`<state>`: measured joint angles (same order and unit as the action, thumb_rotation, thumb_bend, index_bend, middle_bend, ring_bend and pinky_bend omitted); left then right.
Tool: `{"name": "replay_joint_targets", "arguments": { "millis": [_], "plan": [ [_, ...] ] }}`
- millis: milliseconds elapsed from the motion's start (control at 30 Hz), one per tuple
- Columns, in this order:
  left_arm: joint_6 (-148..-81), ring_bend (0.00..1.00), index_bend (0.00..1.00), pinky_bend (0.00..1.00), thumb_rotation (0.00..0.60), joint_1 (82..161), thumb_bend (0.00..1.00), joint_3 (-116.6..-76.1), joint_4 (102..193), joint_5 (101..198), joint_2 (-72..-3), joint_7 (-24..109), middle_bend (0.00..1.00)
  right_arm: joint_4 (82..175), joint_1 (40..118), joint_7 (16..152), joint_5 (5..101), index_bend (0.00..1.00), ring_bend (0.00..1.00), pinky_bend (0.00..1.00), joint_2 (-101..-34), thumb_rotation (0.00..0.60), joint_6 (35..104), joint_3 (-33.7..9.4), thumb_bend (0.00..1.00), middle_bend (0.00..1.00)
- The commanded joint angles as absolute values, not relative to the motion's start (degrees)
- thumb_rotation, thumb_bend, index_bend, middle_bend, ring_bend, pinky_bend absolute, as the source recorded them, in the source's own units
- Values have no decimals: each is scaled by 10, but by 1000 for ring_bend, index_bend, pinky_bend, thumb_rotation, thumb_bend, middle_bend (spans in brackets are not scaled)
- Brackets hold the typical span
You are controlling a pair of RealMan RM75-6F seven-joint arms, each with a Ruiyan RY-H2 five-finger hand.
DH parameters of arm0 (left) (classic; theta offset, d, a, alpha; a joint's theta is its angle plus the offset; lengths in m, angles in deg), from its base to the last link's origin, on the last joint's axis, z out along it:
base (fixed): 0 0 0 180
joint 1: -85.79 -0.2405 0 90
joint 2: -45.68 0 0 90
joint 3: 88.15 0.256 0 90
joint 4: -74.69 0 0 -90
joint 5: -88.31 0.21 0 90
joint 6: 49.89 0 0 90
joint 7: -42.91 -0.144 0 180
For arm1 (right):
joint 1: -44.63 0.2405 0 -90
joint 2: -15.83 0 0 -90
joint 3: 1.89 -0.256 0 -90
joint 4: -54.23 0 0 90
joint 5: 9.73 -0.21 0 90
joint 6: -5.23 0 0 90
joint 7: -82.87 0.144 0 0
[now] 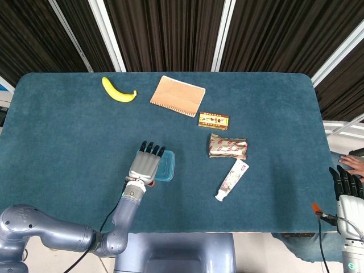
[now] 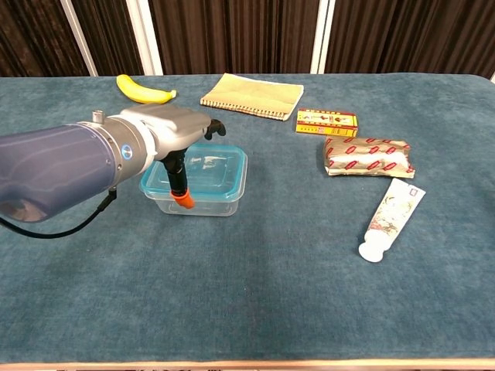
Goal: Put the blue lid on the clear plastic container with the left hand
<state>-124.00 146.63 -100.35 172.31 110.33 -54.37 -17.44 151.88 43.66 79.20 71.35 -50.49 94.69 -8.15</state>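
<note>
The clear plastic container [image 2: 207, 204] stands on the table left of centre, with the blue lid [image 2: 219, 167] lying on top of it. My left hand [image 2: 165, 128] lies flat over the left part of the lid, fingers stretched out, and its orange-tipped thumb [image 2: 182, 200] hangs down in front of the container wall. From the head view the left hand [image 1: 144, 165] covers most of the lid [image 1: 166, 167]; only its right strip shows. My right hand [image 1: 346, 190] is off the table at the lower right, fingers straight, holding nothing.
A banana [image 1: 118, 91] and a tan notebook [image 1: 177, 95] lie at the back. A small yellow box [image 1: 213, 120], a foil packet [image 1: 227, 146] and a white tube [image 1: 232, 179] lie right of the container. A person's hand [image 1: 355, 163] shows at the right edge.
</note>
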Motion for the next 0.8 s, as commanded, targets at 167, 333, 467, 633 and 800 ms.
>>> {"name": "replay_joint_targets", "arguments": {
  "millis": [167, 333, 467, 633, 800],
  "plan": [
    [-1243, 0, 51, 0, 600, 1466, 121, -1004, 1729, 1101, -543, -179, 86, 1519, 437, 792, 714, 52, 0, 0, -505, 600, 947, -81, 268, 0],
    [-1249, 0, 47, 0, 600, 1465, 121, -1005, 1731, 1097, -544, -182, 114, 1519, 437, 793, 714, 52, 0, 0, -505, 600, 947, -81, 268, 0],
    [-1260, 0, 46, 0, 600, 1464, 121, -1006, 1728, 1100, -548, -185, 130, 1519, 437, 793, 714, 52, 0, 0, -505, 600, 947, -81, 268, 0],
    [-1263, 0, 45, 0, 600, 1464, 121, -1007, 1722, 1097, -552, -189, 124, 1519, 437, 793, 714, 52, 0, 0, -505, 600, 946, -81, 268, 0],
    [-1265, 0, 45, 0, 600, 1463, 121, -1007, 1720, 1099, -553, -191, 125, 1519, 437, 792, 714, 52, 0, 0, -505, 600, 947, -81, 268, 0]
  ]
}}
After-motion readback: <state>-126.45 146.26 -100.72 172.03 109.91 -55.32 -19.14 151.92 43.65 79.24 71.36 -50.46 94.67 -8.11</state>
